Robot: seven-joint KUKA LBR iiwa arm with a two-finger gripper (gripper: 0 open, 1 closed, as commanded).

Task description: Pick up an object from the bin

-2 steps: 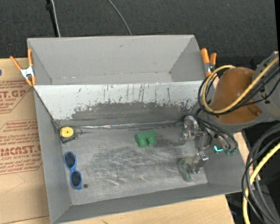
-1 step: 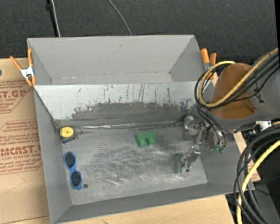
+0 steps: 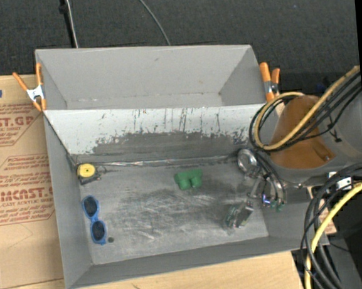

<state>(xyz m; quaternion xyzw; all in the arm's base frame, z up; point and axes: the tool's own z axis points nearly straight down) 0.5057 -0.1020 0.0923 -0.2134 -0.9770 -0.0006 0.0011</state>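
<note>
My gripper (image 3: 239, 217) hangs low by the bin's (image 3: 143, 68) right wall, apart from a green block (image 3: 188, 180). Whether my jaws are spread, I cannot tell.

One camera was on this, and it sat up above the grey metal bin (image 3: 64, 195), looking down and tipped somewhat to one side. That tilt showed in the framing: the far wall (image 3: 143, 75) leaned away across the top of the picture, broad and fully in sight, while the near wall ran as a thin band along the bottom. The camera stood back far enough to take in the whole bin, its floor (image 3: 156, 218) and every wall, with a margin of surroundings on all sides. The arm (image 3: 306, 136) came in from the view's right, cut off there by the frame's edge.
</note>
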